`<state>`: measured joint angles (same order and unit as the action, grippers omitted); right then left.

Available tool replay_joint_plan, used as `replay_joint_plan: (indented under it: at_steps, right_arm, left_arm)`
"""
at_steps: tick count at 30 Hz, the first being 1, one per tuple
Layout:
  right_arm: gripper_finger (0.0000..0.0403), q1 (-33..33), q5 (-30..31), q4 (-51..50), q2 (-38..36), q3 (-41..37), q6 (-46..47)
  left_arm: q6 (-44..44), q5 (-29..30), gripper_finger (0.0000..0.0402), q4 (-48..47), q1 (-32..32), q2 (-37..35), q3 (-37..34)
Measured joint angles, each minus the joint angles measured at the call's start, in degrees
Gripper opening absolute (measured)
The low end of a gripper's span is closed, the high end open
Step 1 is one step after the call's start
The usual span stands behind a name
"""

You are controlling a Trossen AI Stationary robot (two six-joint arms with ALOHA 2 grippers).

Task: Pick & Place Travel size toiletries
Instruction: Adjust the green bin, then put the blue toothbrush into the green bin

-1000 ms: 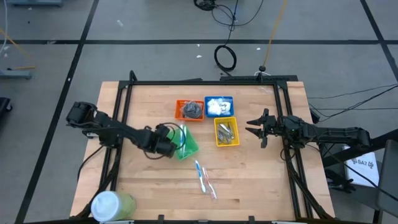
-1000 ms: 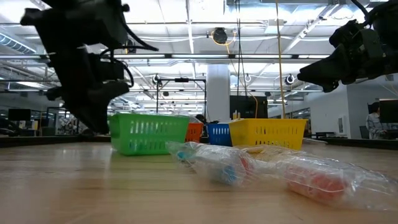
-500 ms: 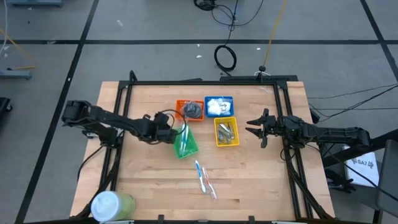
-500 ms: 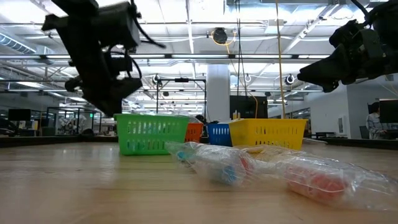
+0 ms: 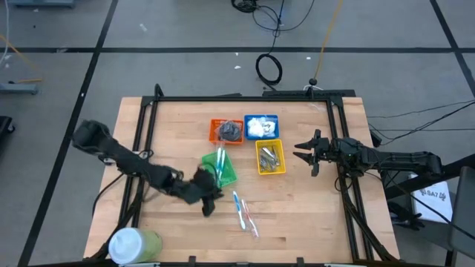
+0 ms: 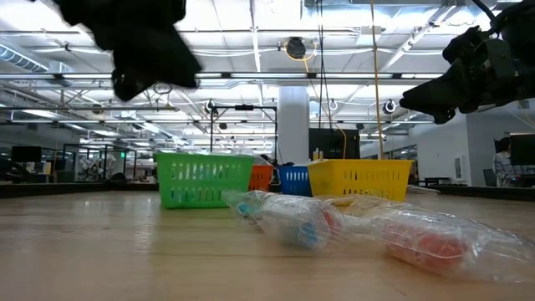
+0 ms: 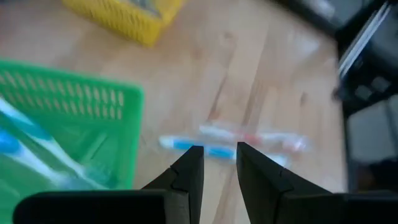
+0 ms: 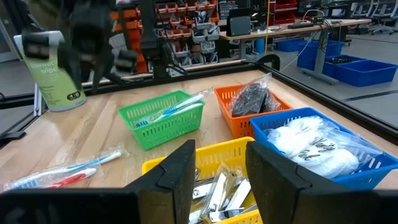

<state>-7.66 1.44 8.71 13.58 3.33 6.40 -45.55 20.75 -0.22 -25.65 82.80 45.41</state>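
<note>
Two slim toothbrushes (image 5: 245, 212) in clear wrappers lie side by side on the wooden table; the left wrist view shows them just beyond my fingers (image 7: 231, 142). Two more toothbrushes lie slanted in the green basket (image 5: 220, 170), one end over its rim (image 8: 198, 96). My left gripper (image 5: 208, 207) hovers open between the basket and the loose toothbrushes, above the table, with nothing between its fingers (image 7: 219, 153). My right gripper (image 5: 298, 152) waits open at the table's right, past the yellow basket.
An orange basket with dark discs (image 5: 226, 131) and a blue basket with white packets (image 5: 261, 126) stand behind the green one, a yellow basket with metal clippers (image 5: 270, 157) to its right. A big white-and-green tub (image 5: 133, 245) lies at the near left corner. Bare wood lies around the loose toothbrushes.
My left gripper has drawn away from the green basket's left side, swung toward the table's near edge and risen. It has tipped up from steeply downward to a shallow slant and now faces the loose toothbrushes. The basket and the toothbrushes in it have shifted a little.
</note>
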Motion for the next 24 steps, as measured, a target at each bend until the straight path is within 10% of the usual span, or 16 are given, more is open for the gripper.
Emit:
replay_joint_plan:
  at_steps: [10,24]
  right_arm:
    - [0.0130,0.00,-0.03,-0.14,0.72,0.00,0.01]
    - [0.0130,0.00,-0.01,-0.01,1.20,0.00,0.01]
  left_arm:
    - [-11.73,0.50,0.0092,0.98,-1.61,15.78,-0.20]
    - [-19.85,10.74,0.0092,-11.26,-1.44,15.38,-0.15]
